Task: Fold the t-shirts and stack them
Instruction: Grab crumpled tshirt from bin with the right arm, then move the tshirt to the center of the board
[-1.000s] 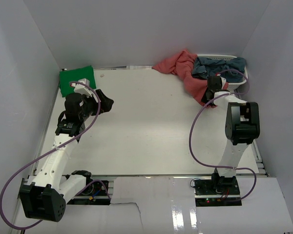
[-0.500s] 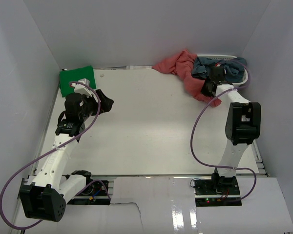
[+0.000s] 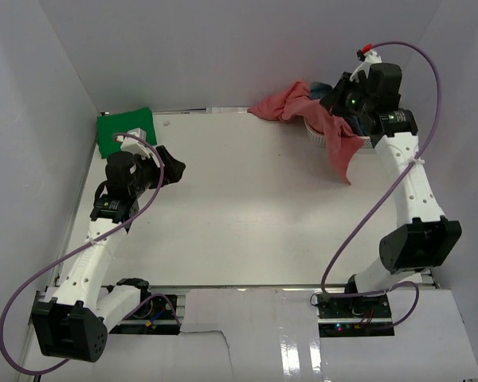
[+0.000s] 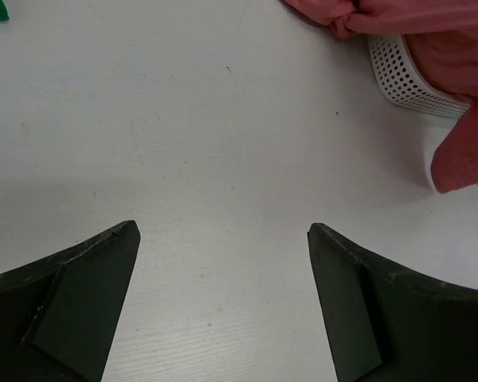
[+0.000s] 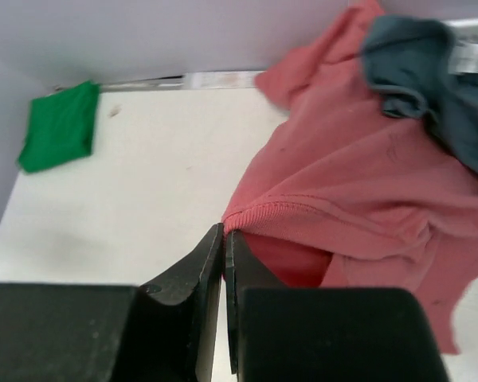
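My right gripper [image 3: 340, 106] is shut on the ribbed edge of the salmon-red t-shirt [image 3: 334, 135] and holds it up above the white basket [image 3: 319, 135]; the shirt drapes down to the table and trails to the back wall. In the right wrist view the fingers pinch the shirt's hem [image 5: 259, 213], with a grey-blue t-shirt [image 5: 430, 76] lying on the red one. A folded bright green t-shirt [image 3: 123, 130] lies at the far left corner, also in the right wrist view [image 5: 60, 126]. My left gripper [image 3: 175, 167] is open and empty over bare table [image 4: 223, 239].
The white lattice basket [image 4: 406, 76] stands at the back right, partly under the red cloth. White walls close in the table on three sides.
My right arm has risen and swung toward the back, lifting the red shirt out of the basket so it hangs from the gripper. The left arm has not moved.
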Controlling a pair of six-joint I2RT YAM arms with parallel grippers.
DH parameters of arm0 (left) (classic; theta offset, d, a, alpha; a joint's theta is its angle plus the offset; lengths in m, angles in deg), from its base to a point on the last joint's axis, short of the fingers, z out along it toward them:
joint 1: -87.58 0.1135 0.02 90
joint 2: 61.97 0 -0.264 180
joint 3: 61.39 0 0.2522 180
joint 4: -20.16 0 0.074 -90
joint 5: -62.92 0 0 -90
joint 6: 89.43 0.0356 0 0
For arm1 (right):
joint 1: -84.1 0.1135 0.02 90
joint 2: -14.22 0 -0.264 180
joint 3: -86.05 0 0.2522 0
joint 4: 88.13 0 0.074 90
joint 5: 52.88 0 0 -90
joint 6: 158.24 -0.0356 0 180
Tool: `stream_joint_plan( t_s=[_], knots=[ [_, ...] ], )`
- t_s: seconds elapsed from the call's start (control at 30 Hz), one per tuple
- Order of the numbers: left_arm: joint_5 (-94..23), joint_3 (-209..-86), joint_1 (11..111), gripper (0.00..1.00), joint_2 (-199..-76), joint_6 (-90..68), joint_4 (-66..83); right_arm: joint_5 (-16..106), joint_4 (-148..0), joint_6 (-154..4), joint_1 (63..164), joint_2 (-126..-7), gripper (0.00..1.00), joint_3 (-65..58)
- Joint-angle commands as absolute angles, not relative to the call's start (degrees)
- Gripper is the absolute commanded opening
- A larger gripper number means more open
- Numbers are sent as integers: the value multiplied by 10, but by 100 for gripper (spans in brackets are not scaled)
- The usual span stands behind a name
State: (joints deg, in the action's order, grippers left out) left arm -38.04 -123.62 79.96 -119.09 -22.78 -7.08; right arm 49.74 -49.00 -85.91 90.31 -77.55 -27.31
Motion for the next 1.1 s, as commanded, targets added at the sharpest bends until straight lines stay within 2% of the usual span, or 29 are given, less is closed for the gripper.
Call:
stream_joint_plan(
  t_s=[0.0, 0.23, 0.5, 0.63, 0.73, 0.9, 1.07],
  knots=[
    [-382, -1238, 800, 98, -1181, -221, -70, 578, -484, -830, 922, -702, 8, -291],
    [-387, -1238, 800, 98, -1180, -222, -69, 650, -486, -818, 922, -592, 8, -332],
    [-389, -1238, 800, 98, -1180, -222, -67, 694, -396, -821, 922, -592, 8, -515],
    [-389, -1238, 800, 98, -1180, -222, -68, 714, -382, -841, 921, -596, 8, -535],
    [-389, -1237, 800, 98, -1182, -220, -67, 739, -377, -859, 922, -588, 9, -494],
    [-391, -1238, 800, 98, -1181, -221, -66, 757, -450, -877, 922, -507, 8, -244],
    [-397, -1241, 800, 98, -1192, -222, -64, 764, -453, -866, 922, -498, 8, -161]
  ],
)
